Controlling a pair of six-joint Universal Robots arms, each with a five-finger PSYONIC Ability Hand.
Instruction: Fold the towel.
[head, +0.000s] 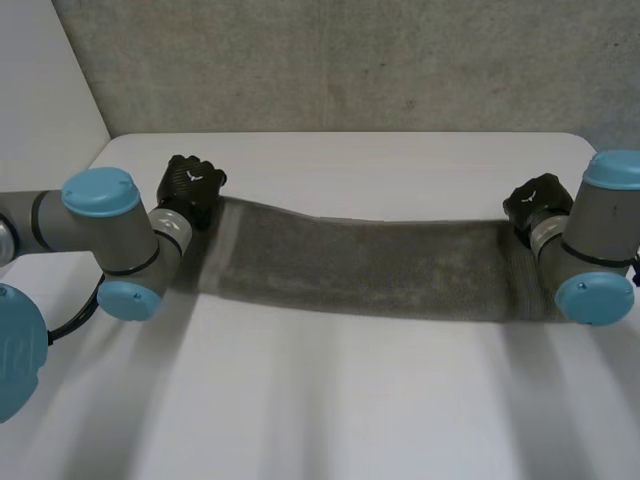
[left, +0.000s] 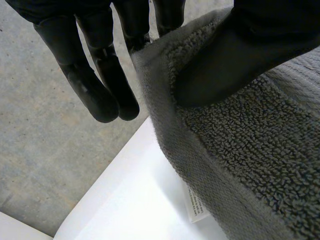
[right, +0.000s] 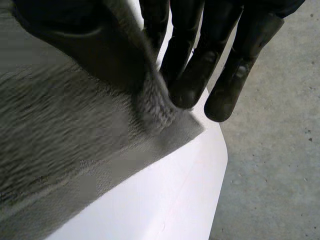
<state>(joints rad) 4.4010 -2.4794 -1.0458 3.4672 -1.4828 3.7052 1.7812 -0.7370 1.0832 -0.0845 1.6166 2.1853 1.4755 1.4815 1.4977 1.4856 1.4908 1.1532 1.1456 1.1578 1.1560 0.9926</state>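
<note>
1. In the head view you see the towel (head: 360, 265) stretched as a long grey band across the far half of the desk (head: 330, 400). It runs from the left hand (head: 193, 185) at about 10 o'clock to the right hand (head: 535, 205) at about 3 o'clock.
2. In the left wrist view the thumb presses down on the towel's end edge. Some fingers (left: 102, 92) hang straight just beside that edge, and the others pass behind the cloth, so the hand pinches the towel.
3. In the right wrist view the thumb lies on top of a towel corner with the fingers (right: 192, 80) behind it, pinching that corner above the desk's rim.
4. A white label (left: 197, 207) sits on the hem near the left hand, but its print is too small to read.
5. The right arm (head: 595, 240) covers the towel's 3 o'clock end, and the left arm (head: 120, 235) covers its near corner at 9 o'clock.
6. You cannot tell whether the towel's middle rests on the desk.
</note>
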